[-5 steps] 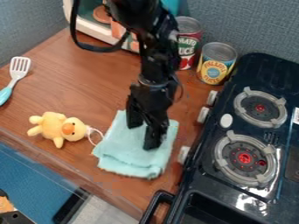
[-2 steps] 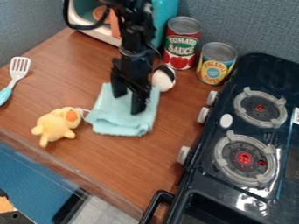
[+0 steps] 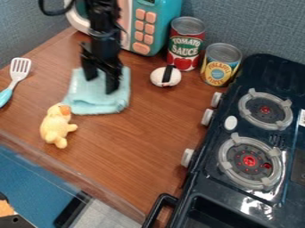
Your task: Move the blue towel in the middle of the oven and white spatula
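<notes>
One blue towel (image 3: 98, 104) lies on the desk (image 3: 143, 138), left of centre in the upper half of the frame, between one white spatula (image 3: 19, 67) at the far left and one black stove (image 3: 229, 202) at the right. It's nearly square, so I can't pick out a long axis; its sides run roughly up and down the frame. The spatula's head points to the top, its handle to the lower left.

One black gripper (image 3: 101, 85) hangs over the towel from the top edge, jaws spread wide, tips down at the cloth. Below the towel's lower left corner lies one yellow plush duck (image 3: 55, 128), head up. I count two cans, red (image 3: 184, 46) and yellow (image 3: 221, 66), one white ball with a black band (image 3: 158, 76), and one teal toy microwave (image 3: 168, 22) behind.
</notes>
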Controlling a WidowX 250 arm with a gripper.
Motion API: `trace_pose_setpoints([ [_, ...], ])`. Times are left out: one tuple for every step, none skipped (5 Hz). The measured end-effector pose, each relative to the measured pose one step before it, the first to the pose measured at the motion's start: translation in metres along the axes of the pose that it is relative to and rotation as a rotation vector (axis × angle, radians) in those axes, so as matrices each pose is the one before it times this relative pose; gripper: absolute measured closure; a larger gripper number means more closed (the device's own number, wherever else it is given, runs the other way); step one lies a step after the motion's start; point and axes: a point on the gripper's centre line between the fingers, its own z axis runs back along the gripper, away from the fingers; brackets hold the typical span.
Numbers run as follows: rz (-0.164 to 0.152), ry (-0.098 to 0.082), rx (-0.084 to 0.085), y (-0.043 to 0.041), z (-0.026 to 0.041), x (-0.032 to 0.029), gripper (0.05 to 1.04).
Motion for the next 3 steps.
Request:
trace_pose_setpoints([
  [0.0817,0.0094,-0.0038,0.03546,-0.00120,0.00517,0.084],
  [0.0494,0.0272,0.0043,0.02654,-0.00050,0.01415,0.084],
  [0.0182,0.0267,0.0037,0.01438,0.00020,0.01155,0.084],
])
